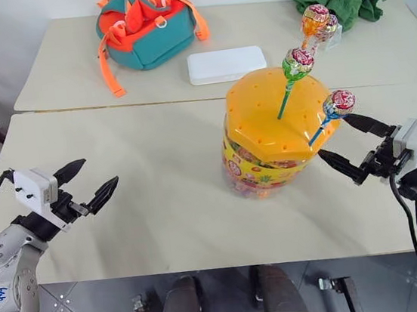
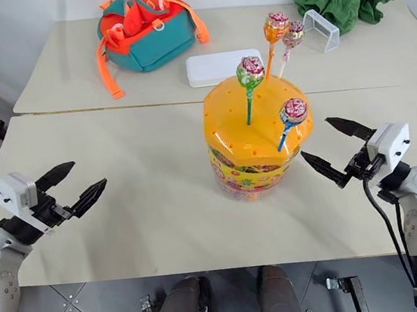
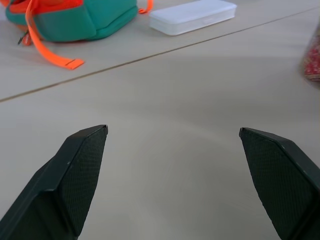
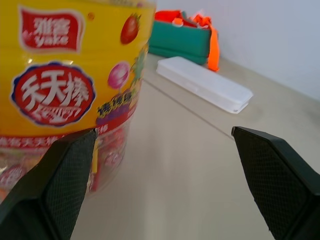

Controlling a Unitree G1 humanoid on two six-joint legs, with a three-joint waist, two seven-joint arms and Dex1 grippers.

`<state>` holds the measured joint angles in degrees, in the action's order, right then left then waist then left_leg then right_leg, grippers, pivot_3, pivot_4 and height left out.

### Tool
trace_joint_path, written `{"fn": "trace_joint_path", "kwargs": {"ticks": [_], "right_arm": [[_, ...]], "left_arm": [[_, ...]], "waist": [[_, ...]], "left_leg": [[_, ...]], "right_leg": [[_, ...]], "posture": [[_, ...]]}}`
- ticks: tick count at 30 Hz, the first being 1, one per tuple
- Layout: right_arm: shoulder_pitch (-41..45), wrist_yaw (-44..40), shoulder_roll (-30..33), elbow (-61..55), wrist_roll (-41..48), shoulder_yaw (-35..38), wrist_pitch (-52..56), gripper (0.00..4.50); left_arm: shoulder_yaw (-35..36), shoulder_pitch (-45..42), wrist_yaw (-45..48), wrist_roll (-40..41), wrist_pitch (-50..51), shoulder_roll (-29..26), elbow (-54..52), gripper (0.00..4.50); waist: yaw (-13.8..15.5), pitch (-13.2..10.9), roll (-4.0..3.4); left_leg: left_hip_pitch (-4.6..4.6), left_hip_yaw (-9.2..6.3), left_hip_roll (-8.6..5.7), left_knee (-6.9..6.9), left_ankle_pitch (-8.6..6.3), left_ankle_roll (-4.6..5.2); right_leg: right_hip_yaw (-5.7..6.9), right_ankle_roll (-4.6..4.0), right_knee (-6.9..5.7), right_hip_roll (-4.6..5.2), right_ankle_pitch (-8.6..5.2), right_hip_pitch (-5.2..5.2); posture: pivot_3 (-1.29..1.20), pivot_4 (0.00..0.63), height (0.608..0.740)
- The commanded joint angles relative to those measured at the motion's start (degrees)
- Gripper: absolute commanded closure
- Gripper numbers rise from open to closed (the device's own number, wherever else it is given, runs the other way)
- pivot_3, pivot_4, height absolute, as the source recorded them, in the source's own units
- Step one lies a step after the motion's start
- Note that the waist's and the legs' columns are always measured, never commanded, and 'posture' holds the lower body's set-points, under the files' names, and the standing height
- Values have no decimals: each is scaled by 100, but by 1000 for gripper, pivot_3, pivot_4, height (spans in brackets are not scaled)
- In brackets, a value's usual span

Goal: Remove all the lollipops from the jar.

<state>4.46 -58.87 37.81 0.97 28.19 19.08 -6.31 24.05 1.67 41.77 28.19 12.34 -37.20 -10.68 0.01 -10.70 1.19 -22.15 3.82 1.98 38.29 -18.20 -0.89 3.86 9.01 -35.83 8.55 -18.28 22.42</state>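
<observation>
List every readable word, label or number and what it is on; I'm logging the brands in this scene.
"雅客 yake": red badge on the jar label.
"天天棒": red oval on the same label.
Smaller print beside the oval: too blurred to read.
Blue handwriting on the left arm: illegible.
Lollipops: wrapper print too small.

Bright, even light with soft shadows; wrist views blur nearby.
</observation>
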Motion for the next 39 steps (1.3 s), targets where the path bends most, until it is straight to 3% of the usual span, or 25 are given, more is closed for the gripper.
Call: {"fn": "trace_joint_path", "kwargs": {"ticks": [1, 4, 6, 9, 14, 16, 19, 25, 29, 34, 39], "right_arm": [[-112, -217, 92, 76, 37, 170, -286, 0], [-312, -318, 139, -48, 243, 394, -271, 0], [-678, -452, 174, -391, 591, 763, -211, 0], [-1177, -377, 107, -1110, 1313, 1334, 132, 0], [-2167, -166, -307, -2637, 2170, 2247, 140, 0], [-2581, 295, -485, -3598, 2676, 2546, 260, 0], [-2955, 993, -590, -4135, 3157, 2578, 716, 0], [-2900, 847, -699, -4012, 3039, 2180, 725, 0], [-2784, 754, -600, -3954, 2883, 2141, 737, 0], [-2608, 941, -602, -3941, 2700, 2112, 736, 0], [-2640, 1097, -575, -4038, 2646, 2214, 794, 0]], "left_arm": [[-40, -46, 242, 10, -86, -181, -170, 29], [-167, -247, 577, 204, 62, -327, -172, 29], [-190, -610, 989, 912, 490, -378, -239, 29], [-136, -1186, 1537, 1940, 1215, -479, -192, 29], [-131, -1682, 2014, 2523, 1980, -870, -10, 29], [-11, -1653, 2274, 2680, 2273, -1178, 18, 29], [64, -1770, 2373, 2868, 2508, -1327, 94, 29], [-401, -2502, 1948, 2664, 2277, -732, -38, 29], [-872, -3631, 1514, 2690, 2540, -338, 55, 29], [-2212, -5269, 1700, 2323, 3173, 132, 431, 29], [-2882, -6154, 1612, 1944, 3581, 637, 898, 29]], "waist": [[0, 0, 0], [14, 0, 0], [58, 0, 0], [116, 0, 0], [113, 0, -1], [102, 0, -3], [72, 4, 2], [155, 9, 10], [167, 9, 14], [172, 9, 13], [139, 11, 6]], "left_leg": [[0, 0, 0, 0, 0, 0], [-1, 1, 0, 1, 0, 0], [-2, 1, -1, 2, 0, 0], [-3, -2, -1, 3, 0, 0], [5, -4, 1, 3, 0, 0], [4, -2, 1, -4, 0, -1], [7, -2, 2, -5, 0, -1], [8, -12, -6, 20, -1, 2], [-5, -26, -5, 46, -4, 7], [-4, -25, -6, 48, -5, 9], [-3, -20, -8, 55, -9, 16]], "right_leg": [[0, 0, 0, 0, 0, 0], [0, 0, 0, 0, 0, 0], [0, 0, 0, 0, 0, -1], [0, 0, -2, 0, 0, 0], [0, 0, -5, -2, 0, -5], [-1, 0, -5, -3, 0, 0], [-3, -1, -4, -3, 0, -3], [-6, 0, 2, -1, 0, -23], [0, 2, -2, -3, 1, -26], [3, 4, -4, -4, 2, -27], [-1, 7, -3, -6, 3, -28]], "posture": [[0, 150, 740], [0, 150, 740], [0, 150, 740], [0, 150, 740], [0, 150, 740], [0, 150, 740], [0, 150, 740], [0, 150, 740], [0, 150, 740], [0, 150, 740], [0, 150, 740]]}}
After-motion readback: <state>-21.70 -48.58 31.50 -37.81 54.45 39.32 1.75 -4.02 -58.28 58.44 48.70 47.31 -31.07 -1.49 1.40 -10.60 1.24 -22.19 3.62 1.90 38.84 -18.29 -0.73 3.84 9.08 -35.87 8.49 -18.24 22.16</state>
